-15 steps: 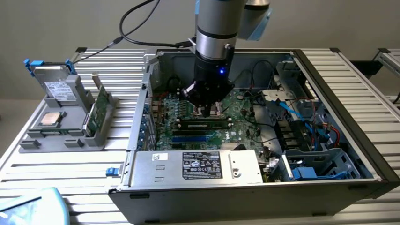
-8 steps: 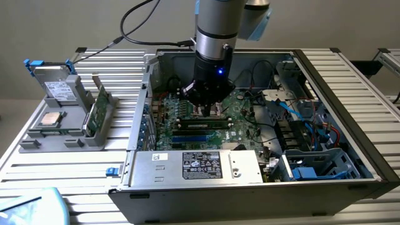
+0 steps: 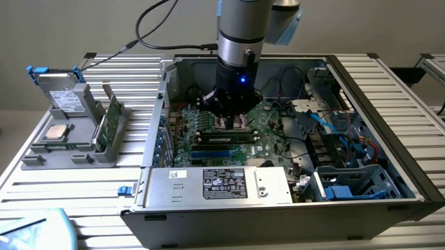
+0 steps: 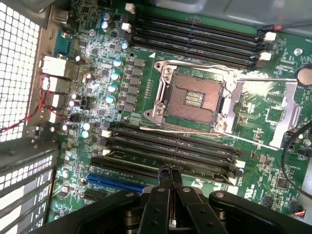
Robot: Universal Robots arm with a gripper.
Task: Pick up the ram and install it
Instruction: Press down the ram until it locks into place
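The gripper (image 4: 169, 171) hangs low inside the open computer case (image 3: 410, 172), its two fingertips (image 4: 165, 176) pressed together with nothing between them. In the wrist view they sit just above the lower bank of black memory slots (image 4: 170, 146) on the motherboard (image 4: 273, 161). In the exterior view the ram (image 3: 224, 138) lies seated lengthwise in a slot just in front of the gripper, a narrow green stick with black chips, its clips at both ends; the gripper is close above it but not gripping it.

Just beyond the slots lies the open CPU socket (image 4: 192, 97) with its metal frame, and past that a second bank of memory slots (image 4: 195, 39). A blue expansion slot (image 4: 114, 183) runs beside the lower bank.

Around the arm (image 3: 240, 31) the case is crowded: the silver power supply (image 3: 219, 185) along the near edge, loose blue and red cables (image 3: 347, 135) and a drive cage (image 3: 355, 185) on the exterior view's right. Outside the case, on the exterior view's left, a grey holder (image 3: 76, 140) on the slatted table (image 3: 56, 192) carries a green card (image 3: 108, 122) standing upright, a hard drive (image 3: 62, 94) and a CPU (image 3: 56, 133).
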